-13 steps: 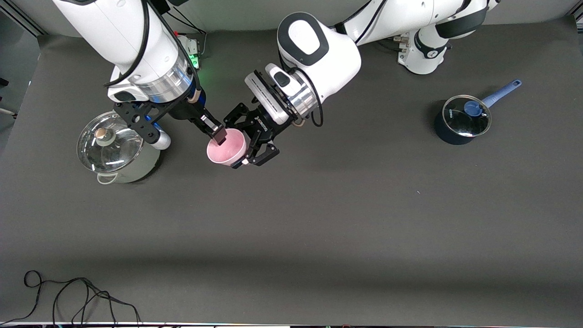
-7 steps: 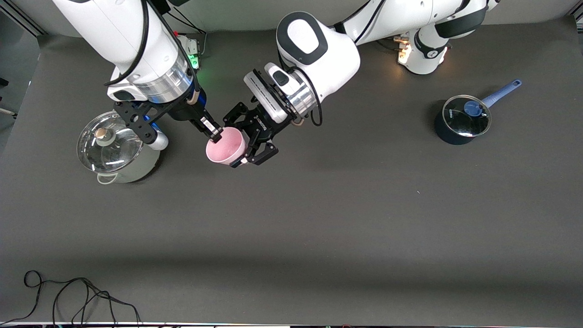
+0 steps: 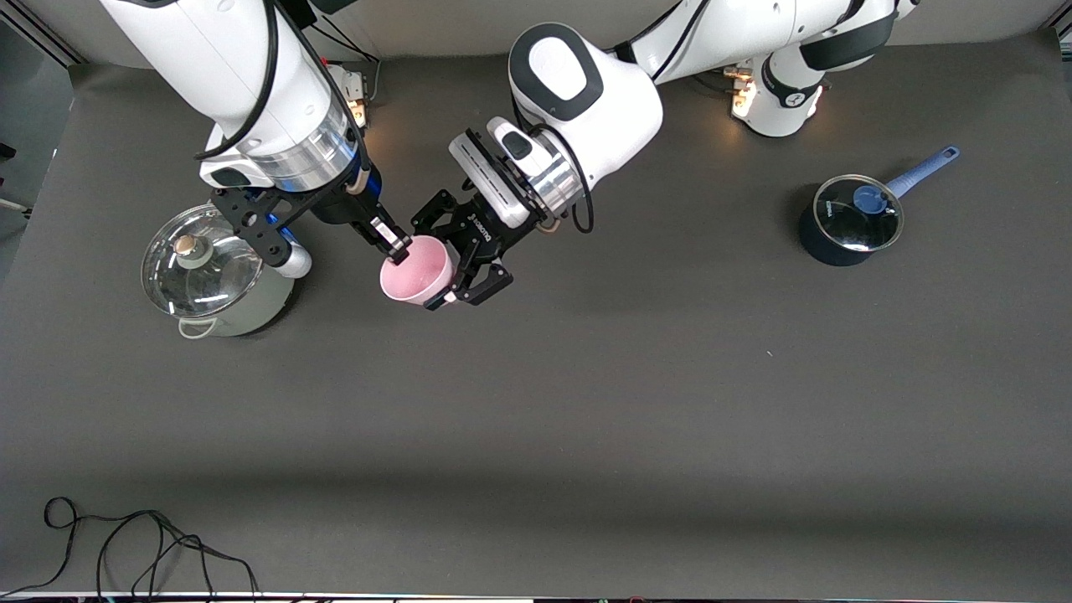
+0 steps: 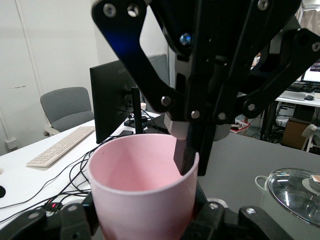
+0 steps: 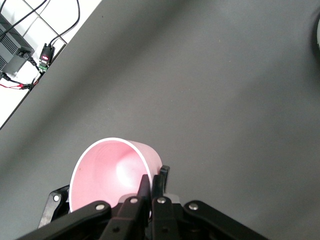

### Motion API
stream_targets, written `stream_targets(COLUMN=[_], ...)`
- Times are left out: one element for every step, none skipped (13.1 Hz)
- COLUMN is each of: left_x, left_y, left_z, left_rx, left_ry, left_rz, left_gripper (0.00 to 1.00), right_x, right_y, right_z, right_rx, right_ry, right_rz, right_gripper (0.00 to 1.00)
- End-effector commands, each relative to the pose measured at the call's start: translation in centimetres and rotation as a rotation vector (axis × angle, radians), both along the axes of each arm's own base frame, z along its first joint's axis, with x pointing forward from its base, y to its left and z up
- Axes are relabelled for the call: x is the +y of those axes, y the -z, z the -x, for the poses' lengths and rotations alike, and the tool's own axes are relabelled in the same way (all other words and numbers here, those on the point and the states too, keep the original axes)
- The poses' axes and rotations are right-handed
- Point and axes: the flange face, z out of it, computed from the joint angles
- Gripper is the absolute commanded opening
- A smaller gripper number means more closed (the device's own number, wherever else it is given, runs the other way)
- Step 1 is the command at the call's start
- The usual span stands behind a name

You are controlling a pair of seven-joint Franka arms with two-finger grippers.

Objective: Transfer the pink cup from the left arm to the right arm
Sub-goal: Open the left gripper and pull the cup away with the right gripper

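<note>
The pink cup (image 3: 419,270) hangs in the air over the table, mouth up, beside the steel pot. My left gripper (image 3: 429,268) is shut around its body, one finger on each side. In the left wrist view the cup (image 4: 140,200) sits between my left gripper's (image 4: 142,222) black fingers. My right gripper (image 3: 396,245) is shut on the cup's rim, on the side toward the steel pot. In the right wrist view one finger is inside the cup (image 5: 107,170) and one outside, with my right gripper (image 5: 155,179) pinching the wall.
A steel pot with a glass lid (image 3: 213,272) stands toward the right arm's end, close under the right wrist. A dark blue saucepan with a lid (image 3: 850,219) stands toward the left arm's end. A black cable (image 3: 126,544) lies at the table's near edge.
My right gripper's finger shifted from deeper inside the cup out to its rim and closed on the wall. The cup and my left gripper stayed almost still.
</note>
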Motion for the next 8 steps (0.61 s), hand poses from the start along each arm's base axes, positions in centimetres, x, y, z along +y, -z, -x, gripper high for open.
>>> stream_targets(left_x=[0.0,0.0,0.0,0.0,0.2,0.8,2.0,2.9], left_y=[-0.9,-0.9,-0.9,-0.9,-0.9,-0.9,-0.5,0.0], left_z=[0.2,0.2,0.2,0.2,0.0,-0.5,-1.6,-2.3], left_rx=[0.014,0.014,0.013,0.014,0.011,0.003,0.004,0.000], left_ry=[-0.014,-0.014,-0.013,-0.014,-0.018,-0.023,-0.035,-0.041], left_rz=[0.022,0.022,0.021,0.022,0.020,0.014,0.006,-0.010], left_gripper=[1.00,1.00,1.00,1.00,1.00,1.00,1.00,1.00], right_x=[-0.2,-0.3,-0.4,-0.6,-1.0,-1.6,-3.3,-5.0], right_y=[-0.8,-0.8,-0.8,-0.5,-0.3,-0.1,-0.3,-0.1], right_z=[-0.6,-0.7,-1.0,-1.5,-2.0,-2.7,-3.8,-4.7], right_rx=[-0.046,-0.052,-0.077,-0.092,-0.110,-0.128,-0.146,-0.150], right_ry=[0.025,0.026,0.031,0.034,0.044,0.053,0.076,0.102], right_rz=[0.022,0.026,0.044,0.063,0.073,0.087,0.102,0.110], right_gripper=[0.00,0.00,0.00,0.00,0.00,0.00,0.00,0.00])
